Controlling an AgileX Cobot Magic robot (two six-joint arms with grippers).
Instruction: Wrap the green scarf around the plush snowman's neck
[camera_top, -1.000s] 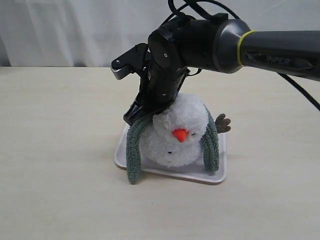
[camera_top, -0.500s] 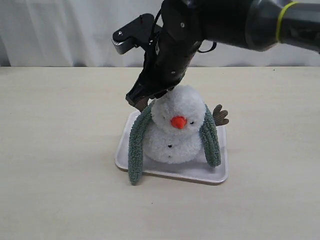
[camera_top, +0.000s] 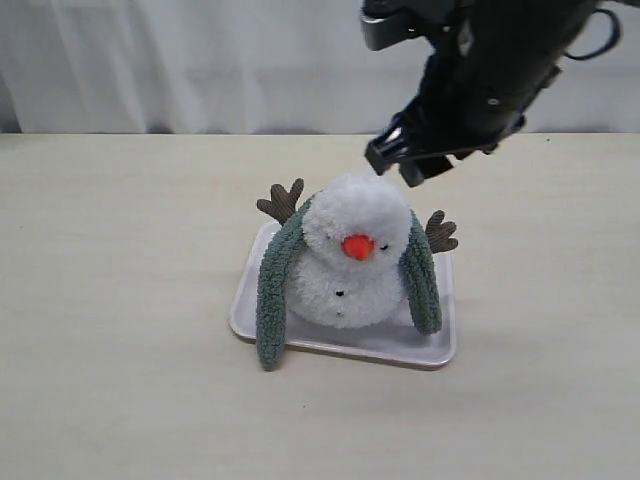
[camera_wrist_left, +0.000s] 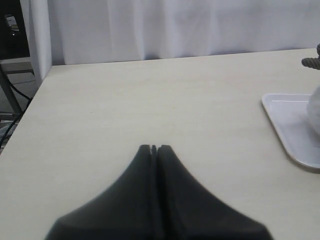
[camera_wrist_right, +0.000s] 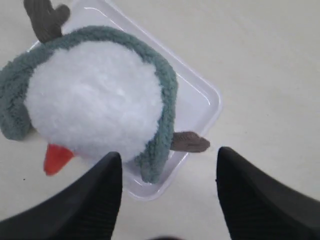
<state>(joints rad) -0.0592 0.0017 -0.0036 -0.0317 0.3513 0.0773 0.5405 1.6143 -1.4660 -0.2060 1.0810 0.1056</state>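
- Centrally on the pale wooden table (camera_top: 120, 300), a fluffy white two-ball plush snowman (camera_top: 355, 285) with an orange nose and brown twig arms sat upright on a shallow white rectangular tray (camera_top: 425, 350).
- A long, fuzzy sage-green knitted scarf (camera_top: 271, 290) ran around behind the snowman's head. Its two ends hung down the front on either side of the body, uncrossed.
- The scarf end on the view's left reached past the tray's edge to the table; the other ended over the tray.
- The black right gripper (camera_top: 402, 166) hovered above and just beside the head, its fingers (camera_wrist_right: 95, 200) spread apart and grasping nothing.
- The black left gripper (camera_wrist_left: 154, 148) hung over the table apart from the tray, jaws pressed together and empty.
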